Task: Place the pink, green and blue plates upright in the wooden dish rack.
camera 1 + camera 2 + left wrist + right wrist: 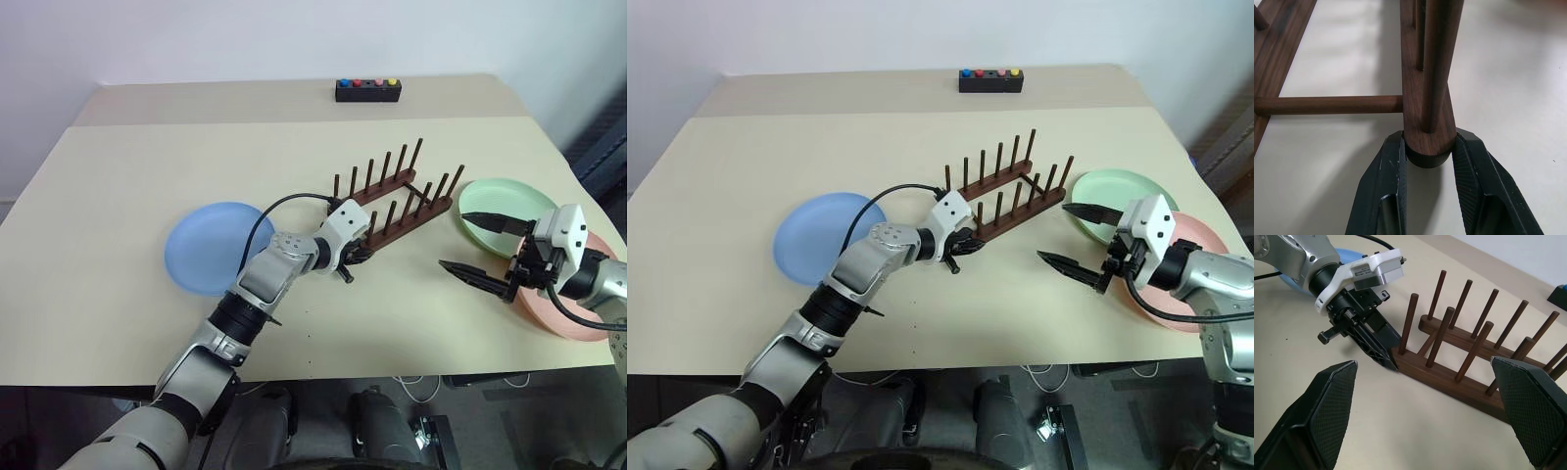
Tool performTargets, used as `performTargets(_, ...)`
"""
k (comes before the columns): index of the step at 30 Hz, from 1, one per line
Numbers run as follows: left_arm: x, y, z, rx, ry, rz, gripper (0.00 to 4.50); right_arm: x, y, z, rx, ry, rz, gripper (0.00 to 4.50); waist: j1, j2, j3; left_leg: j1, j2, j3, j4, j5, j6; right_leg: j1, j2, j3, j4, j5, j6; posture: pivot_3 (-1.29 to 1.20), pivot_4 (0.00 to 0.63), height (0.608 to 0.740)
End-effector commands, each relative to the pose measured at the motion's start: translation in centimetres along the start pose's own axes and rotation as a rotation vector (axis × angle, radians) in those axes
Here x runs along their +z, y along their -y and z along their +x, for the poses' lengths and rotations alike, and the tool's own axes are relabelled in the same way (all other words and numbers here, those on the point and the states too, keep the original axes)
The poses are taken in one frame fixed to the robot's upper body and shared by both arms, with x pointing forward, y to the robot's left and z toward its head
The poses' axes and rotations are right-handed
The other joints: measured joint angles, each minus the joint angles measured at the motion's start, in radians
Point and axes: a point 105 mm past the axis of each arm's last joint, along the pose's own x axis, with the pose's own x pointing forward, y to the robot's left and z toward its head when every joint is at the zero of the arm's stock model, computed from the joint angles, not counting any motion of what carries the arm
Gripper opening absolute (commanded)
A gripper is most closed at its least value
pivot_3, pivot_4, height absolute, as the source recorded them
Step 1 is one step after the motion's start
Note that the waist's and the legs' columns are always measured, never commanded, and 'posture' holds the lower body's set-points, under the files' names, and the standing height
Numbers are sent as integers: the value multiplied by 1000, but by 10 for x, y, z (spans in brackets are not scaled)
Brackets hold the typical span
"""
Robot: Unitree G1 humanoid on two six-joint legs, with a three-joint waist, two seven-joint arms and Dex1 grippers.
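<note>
**A:** What lies farthest left on the beige table (pixel 108 235)?

**B:** The blue plate (pixel 208 247), flat on the tabletop, with the left arm's black cable arching over its right edge. No gripper touches it.

**A:** And at centre?

**B:** The left gripper (pixel 1428 161), reaching forward and to the right, is clenched on the wooden dish rack (pixel 392 201). In the left wrist view, its two black fingers (pixel 1385 186) press against either side of the rounded end of one base rail. The rack stands empty on the table, its two peg rows running away toward the far right, with a cross dowel joining the rails just behind the grasped end.

**A:** Anything behind it?

**B:** A black box with coloured buttons (pixel 367 90) sits at the far edge of the table, well apart from the rack.

**A:** And on the right?

**B:** The right gripper (pixel 482 245) hovers above the table, released, its fingers spread wide and pointing left toward the rack with nothing between them. Beside it lies the green plate (pixel 509 201), flat, with one finger crossing over its near rim. The pink plate (pixel 568 313) lies flat nearer the table's front edge, partly hidden under the right wrist.
</note>
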Motion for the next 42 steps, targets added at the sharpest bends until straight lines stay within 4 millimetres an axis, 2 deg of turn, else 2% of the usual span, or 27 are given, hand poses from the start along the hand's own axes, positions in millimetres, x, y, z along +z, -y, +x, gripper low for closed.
performTargets(1,7,-5,-6,-3,26,80,722,14,6,-3,-33,49,-35,4500,0,0,0,0,0,0,0,0,0,0,0,0,0,0,0,0,150,740)
performTargets(5,15,-16,-32,-139,88,107,722,18,10,-7,-54,71,-27,4500,-3,0,0,0,0,0,0,1,-1,-1,0,0,0,0,0,0,150,740)
performTargets(9,15,-37,-53,-155,127,195,722,34,20,-17,-92,139,-20,4500,0,0,0,0,0,0,0,1,-1,-1,0,0,0,0,0,0,150,740)
performTargets(12,12,-54,-62,-139,143,202,722,35,21,-22,-91,130,-17,4500,5,0,0,0,0,-1,0,0,0,1,-1,-1,-2,0,0,0,150,740)
performTargets(14,13,-57,-64,-150,174,231,722,34,20,-23,-89,124,-17,4500,3,0,0,0,0,-1,0,0,0,1,-1,-1,-3,0,0,0,150,740)
performTargets(18,15,-46,-64,-276,245,255,722,36,18,-19,-74,128,-16,4500,1,0,0,0,0,-1,0,0,0,1,-1,-1,-3,0,0,0,150,740)
performTargets(24,-10,-45,-58,-351,114,289,722,36,16,-17,-68,128,-14,4500,-2,0,0,0,0,-1,0,0,1,1,0,-2,-3,0,0,0,150,740)
performTargets(33,-21,-45,-56,-387,51,280,722,34,14,-15,-69,127,-12,4500,-2,0,0,0,0,0,0,-1,1,1,1,-2,-2,0,0,0,150,740)
performTargets(40,-4,-57,-52,-281,123,303,4204,34,14,-11,-61,127,-10,4500,-2,0,0,0,0,0,0,-1,2,1,1,-2,-2,0,0,0,150,740)
performTargets(41,1,-59,-52,-268,141,297,4417,34,15,-11,-60,128,-9,4500,-2,0,0,0,0,0,0,-1,2,1,1,-2,-2,0,0,0,150,740)
performTargets(42,7,-61,-55,-252,164,293,4417,34,15,-10,-59,128,-8,4500,-2,0,0,0,0,-1,0,-1,2,1,1,-2,-2,0,0,0,150,740)
